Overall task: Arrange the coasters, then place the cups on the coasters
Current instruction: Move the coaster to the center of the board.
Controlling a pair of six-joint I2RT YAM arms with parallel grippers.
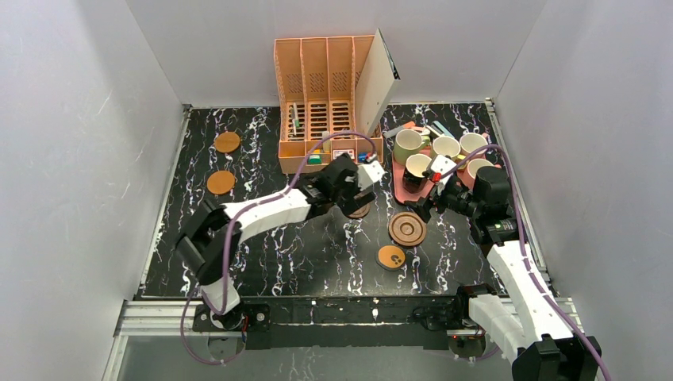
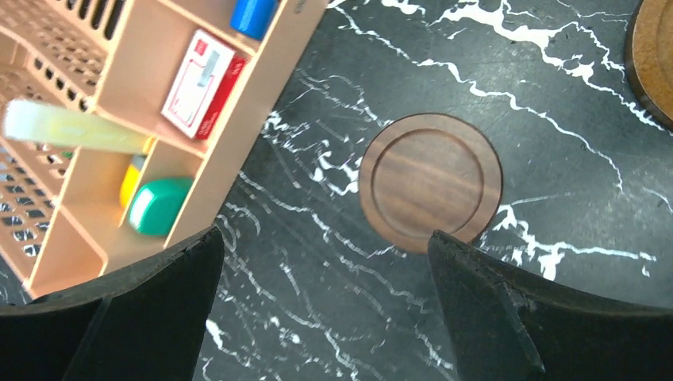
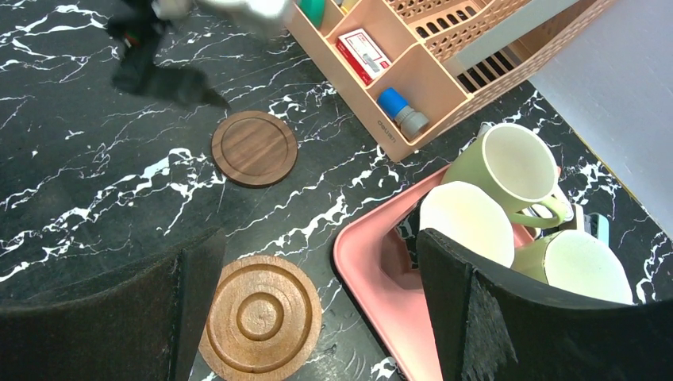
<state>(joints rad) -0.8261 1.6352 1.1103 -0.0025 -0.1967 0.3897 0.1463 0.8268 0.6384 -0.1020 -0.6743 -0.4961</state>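
Two plain orange-brown coasters lie at the far left. A dark brown coaster lies mid-table, and my left gripper hovers open just beside it, holding nothing. The ringed wooden coaster and the orange marked coaster lie nearer the front. The cups stand together on the pink tray: an olive green one, a black one and others. My right gripper hangs open and empty over the tray's left edge.
A peach desk organizer with small items stands at the back centre, close behind the left gripper. White walls enclose the black marbled table on three sides. Pens and clutter lie behind the tray.
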